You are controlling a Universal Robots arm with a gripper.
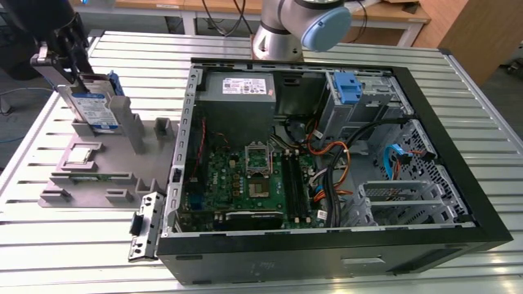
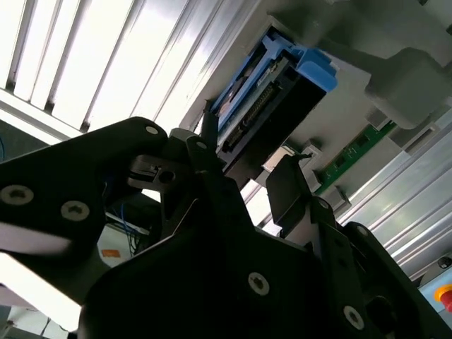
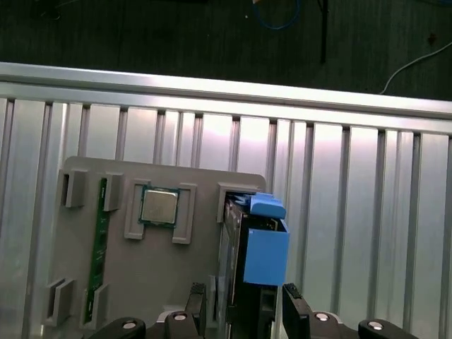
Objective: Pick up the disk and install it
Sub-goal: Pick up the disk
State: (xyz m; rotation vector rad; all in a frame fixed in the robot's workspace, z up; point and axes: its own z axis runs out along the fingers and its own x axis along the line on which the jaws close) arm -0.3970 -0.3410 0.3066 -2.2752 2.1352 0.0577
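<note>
At the exterior view's upper left, your gripper [image 1: 75, 75] hangs over the disk [image 1: 94, 109], which stands on edge in the grey holder [image 1: 122, 160]. In the first wrist view its fingers [image 3: 198, 302] are spread, one each side of the disk. The open computer case [image 1: 270, 260] lies to the exterior view's right.

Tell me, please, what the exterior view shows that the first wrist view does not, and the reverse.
Exterior view: the open computer case, its motherboard and the arm's base. First wrist view: dark floor past the table edge, with a blue cable. Both: the disk upright in the grey fixture, the chip, the gripper at the disk.
</note>
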